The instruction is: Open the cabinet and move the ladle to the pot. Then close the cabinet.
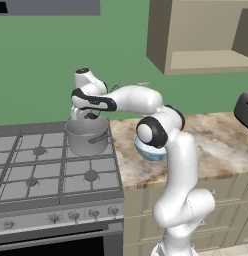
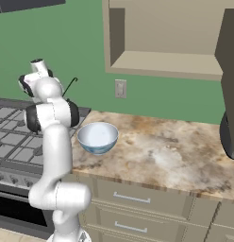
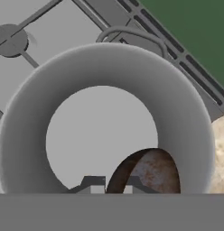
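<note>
Against a green kitchen wall, the tan cabinet [image 2: 171, 38] stands open above a mottled stone counter [image 2: 156, 151]. Beside it on the stove [image 1: 36, 165], the smooth grey cylindrical pot [image 1: 87, 136] sits directly beneath the gripper [image 1: 88, 116], whose jaws are narrowed on the ladle [image 3: 147, 171] — its rounded, rust-mottled scoop hangs just inside the pot's rim, the thin dark handle slanting up and away. Release looks to be the next call; a white-and-blue bowl [image 2: 97, 137] waits on the counter.

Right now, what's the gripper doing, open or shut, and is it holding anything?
Gripper: shut on the slim dark-grey ladle, whose rusty-brown scoop end hangs over the grey metal cylindrical pot on the stove.
</note>
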You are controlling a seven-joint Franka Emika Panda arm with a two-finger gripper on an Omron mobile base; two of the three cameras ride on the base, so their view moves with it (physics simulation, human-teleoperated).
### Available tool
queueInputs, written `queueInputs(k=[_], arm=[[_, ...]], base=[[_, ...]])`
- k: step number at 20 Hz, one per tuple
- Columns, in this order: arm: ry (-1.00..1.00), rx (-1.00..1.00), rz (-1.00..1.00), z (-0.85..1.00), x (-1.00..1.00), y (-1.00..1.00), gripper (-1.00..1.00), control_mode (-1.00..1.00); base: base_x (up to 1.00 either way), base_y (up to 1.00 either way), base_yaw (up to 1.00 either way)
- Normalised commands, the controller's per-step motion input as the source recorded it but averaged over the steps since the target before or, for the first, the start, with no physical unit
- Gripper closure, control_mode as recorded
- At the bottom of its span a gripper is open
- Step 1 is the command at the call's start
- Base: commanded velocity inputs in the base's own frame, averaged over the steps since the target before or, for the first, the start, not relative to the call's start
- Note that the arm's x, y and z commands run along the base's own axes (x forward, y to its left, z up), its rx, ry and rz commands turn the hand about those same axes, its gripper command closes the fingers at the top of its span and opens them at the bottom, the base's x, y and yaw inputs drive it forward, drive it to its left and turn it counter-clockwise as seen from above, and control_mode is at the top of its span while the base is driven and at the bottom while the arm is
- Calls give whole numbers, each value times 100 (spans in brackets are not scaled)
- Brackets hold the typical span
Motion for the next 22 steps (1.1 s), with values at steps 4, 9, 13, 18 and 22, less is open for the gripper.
queueInputs(k=[4,9,13,18,22], arm=[[6,0,0,-44,24,0,100,-100],[4,0,0,-38,11,0,100,-100],[3,0,0,-24,5,0,100,-100],[1,0,0,-19,6,0,100,-100],[4,0,0,-23,16,0,100,-100]], base=[[0,0,0],[0,0,0],[0,0,0],[0,0,0],[0,0,0]])
